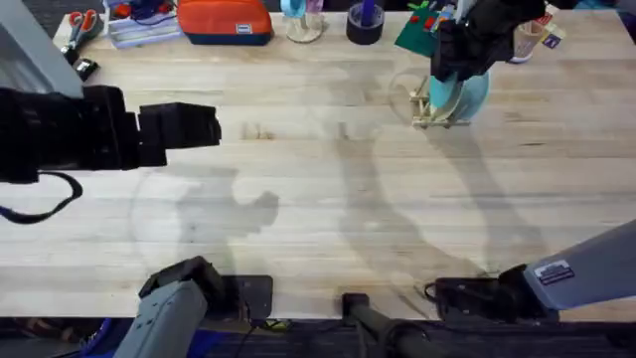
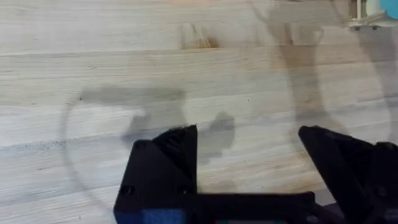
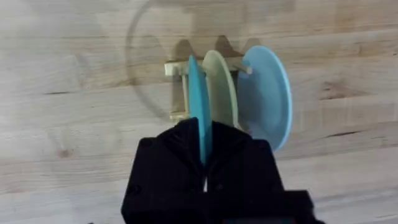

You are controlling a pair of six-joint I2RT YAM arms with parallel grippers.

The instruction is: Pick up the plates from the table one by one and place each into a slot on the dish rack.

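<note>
At the left of the overhead view the left arm reaches out over the pale wooden tabletop (image 1: 318, 199), its left gripper (image 1: 214, 126) hanging above bare planks, well apart from the rack. In the left wrist view the left gripper (image 2: 249, 146) has its jaws spread wide with nothing between them; only wood grain and shadow lie below, and a corner of the dish rack (image 2: 367, 22) peeks in far off.

Along the far edge of the tabletop, from left to right, lie scissors with red handles (image 1: 81, 22), a clear tray (image 1: 139, 28), an orange pouch (image 1: 225, 20), a dark roll of tape (image 1: 365, 24) and a green block board (image 1: 417, 35).

Farther right, the dish rack (image 1: 432, 107) stands on the tabletop near that far edge, with the right arm reaching down over it. The right gripper (image 1: 459, 62) sits directly above the rack. In the right wrist view the right gripper (image 3: 204, 149) has its jaws closed on the rim of the turquoise plate (image 3: 196, 99), which stands upright on edge in the dish rack (image 3: 177, 93). Just beside it in the next slot stands the cream plate (image 3: 219, 87), also on edge, and beyond that the pale blue plate (image 3: 264, 96), leaning slightly outward at the rack's end. In the overhead view the pale blue plate (image 1: 475, 91) shows at the rack's right side.
</note>
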